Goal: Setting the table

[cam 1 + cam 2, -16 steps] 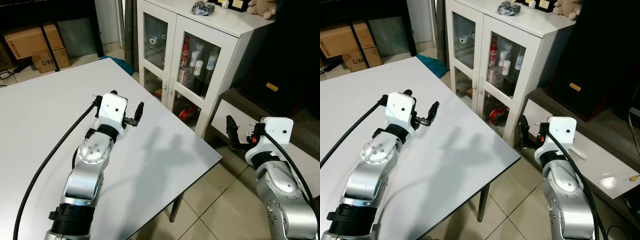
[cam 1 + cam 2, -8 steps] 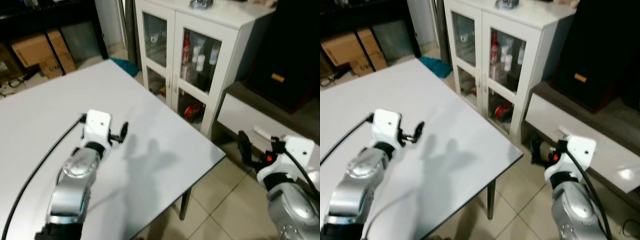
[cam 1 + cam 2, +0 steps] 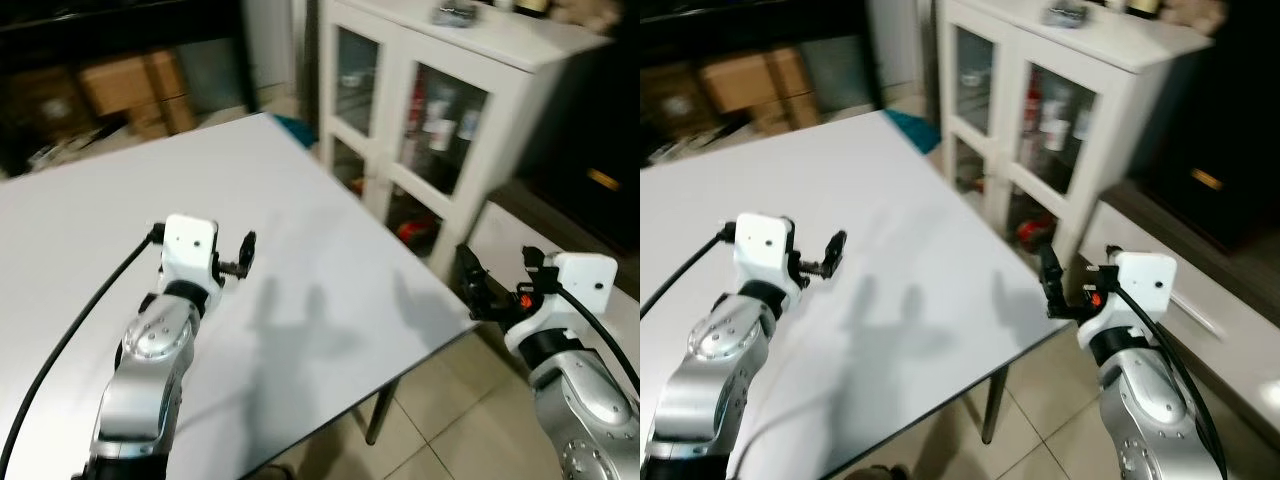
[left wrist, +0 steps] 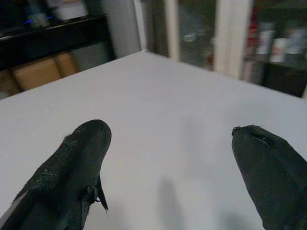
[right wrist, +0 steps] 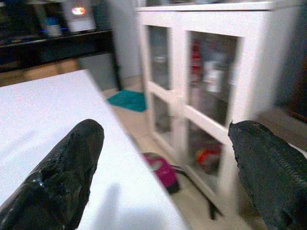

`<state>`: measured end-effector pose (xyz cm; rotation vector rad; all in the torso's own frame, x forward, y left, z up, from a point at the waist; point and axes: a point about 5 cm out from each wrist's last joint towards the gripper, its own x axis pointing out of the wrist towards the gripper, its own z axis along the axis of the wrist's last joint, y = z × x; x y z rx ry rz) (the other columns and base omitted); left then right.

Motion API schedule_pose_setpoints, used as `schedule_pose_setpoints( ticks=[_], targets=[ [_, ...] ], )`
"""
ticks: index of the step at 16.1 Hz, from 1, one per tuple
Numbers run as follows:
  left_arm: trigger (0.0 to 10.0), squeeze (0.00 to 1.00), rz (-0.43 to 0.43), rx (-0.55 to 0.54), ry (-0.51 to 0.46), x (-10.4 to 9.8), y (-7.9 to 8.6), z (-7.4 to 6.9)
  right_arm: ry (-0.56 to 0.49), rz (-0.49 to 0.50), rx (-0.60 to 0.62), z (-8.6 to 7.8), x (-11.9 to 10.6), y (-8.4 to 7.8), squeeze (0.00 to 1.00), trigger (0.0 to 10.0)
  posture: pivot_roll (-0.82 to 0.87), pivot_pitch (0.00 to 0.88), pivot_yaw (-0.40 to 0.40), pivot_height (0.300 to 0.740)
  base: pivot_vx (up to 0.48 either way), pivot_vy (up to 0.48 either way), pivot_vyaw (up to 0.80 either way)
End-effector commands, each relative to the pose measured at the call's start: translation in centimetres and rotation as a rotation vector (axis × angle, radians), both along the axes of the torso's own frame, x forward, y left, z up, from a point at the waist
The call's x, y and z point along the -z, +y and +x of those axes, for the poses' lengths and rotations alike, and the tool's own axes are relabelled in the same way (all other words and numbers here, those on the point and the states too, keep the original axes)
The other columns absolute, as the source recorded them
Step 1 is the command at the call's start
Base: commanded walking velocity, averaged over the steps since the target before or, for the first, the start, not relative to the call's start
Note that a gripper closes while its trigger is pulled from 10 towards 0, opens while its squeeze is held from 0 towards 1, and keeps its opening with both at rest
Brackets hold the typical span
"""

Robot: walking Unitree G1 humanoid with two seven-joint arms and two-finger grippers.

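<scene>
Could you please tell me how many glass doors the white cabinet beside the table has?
2: the left door nearer the table, and the right door beside it. Other sides of the white cabinet are hidden.

Table [image 3: 330, 300] is showing plain white with grey shadows on it; cabinet [image 3: 500, 60] at 1 o'clock is showing white frames around glass doors, with red and white items [image 3: 432, 118] behind the glass. Both arms are showing silver links and white wrist blocks, with black fingers on the left gripper [image 3: 247, 252] and right gripper [image 3: 470, 290], plus black cables. Brown cardboard boxes [image 3: 135, 85] are sitting at 11 o'clock, a teal mat [image 5: 130, 99] is lying on the beige tile floor [image 3: 450, 450], and a magenta object [image 5: 160, 170] is showing by the cabinet base.
</scene>
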<state>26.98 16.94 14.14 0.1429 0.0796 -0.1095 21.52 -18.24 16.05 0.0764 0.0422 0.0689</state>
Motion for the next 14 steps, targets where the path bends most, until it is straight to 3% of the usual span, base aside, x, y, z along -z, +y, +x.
schedule_pose_setpoints(
  ticks=[1, 2, 3, 4, 5, 7, 9, 14],
  targets=[
    [10.0, 1.0, 0.022, -0.037, -0.032, -0.8, 0.6, -0.2, -0.007, 0.007, -0.007, 0.2, -0.3, -0.1, 1.0, 10.0, 0.01, 0.0, -0.002, 0.74, 0.0, 0.0, 0.8],
    [10.0, 1.0, 0.046, -0.015, -0.026, -1.2, 0.7, -0.2, -0.01, 0.031, 0.003, 0.7, -0.5, -0.1, 1.0, 10.0, 0.02, 0.0, -0.007, 0.74, 0.0, 0.0, 0.8],
    [10.0, 0.55, 0.053, -0.019, -0.027, -1.1, 0.9, -0.4, -0.015, 0.048, -0.001, 0.9, -0.4, 0.0, 1.0, 10.0, 0.03, 0.0, -0.009, 0.74, 0.0, 0.0, 0.8],
    [10.0, 0.55, 0.061, -0.031, -0.029, -1.1, 1.0, -0.5, -0.015, 0.046, -0.002, 1.0, -0.4, 0.1, 1.0, 10.0, 0.03, 0.0, -0.009, 0.74, 0.0, 0.0, 0.8],
    [10.0, 0.0, 0.054, -0.029, -0.045, -1.5, 1.1, -0.6, -0.016, 0.059, 0.002, 1.0, -0.3, 0.3, 1.0, 10.0, 0.04, 0.0, -0.019, 0.74, 0.0, 0.0, 0.8],
    [10.0, 0.0, 0.089, -0.014, -0.084, -1.8, 0.4, -0.2, -0.025, 0.014, 0.073, 1.1, 0.3, -0.3, 1.0, 10.0, 0.06, 0.0, 0.016, 0.74, 0.0, 0.0, 0.8],
    [10.0, 0.0, 0.178, -0.09, -0.094, -1.9, 0.7, -0.2, -0.026, -0.032, 0.15, 1.0, 0.0, -0.9, 1.0, 10.0, 0.04, 0.0, 0.007, 0.74, 0.0, 0.0, 0.8],
    [10.0, 0.0, 0.103, 0.006, -0.067, -1.8, 0.4, 0.0, -0.006, 0.01, 0.161, 0.3, 0.4, -1.0, 1.0, 10.0, 0.03, 0.0, 0.028, 0.74, 0.0, 0.0, 0.8]
  ],
)
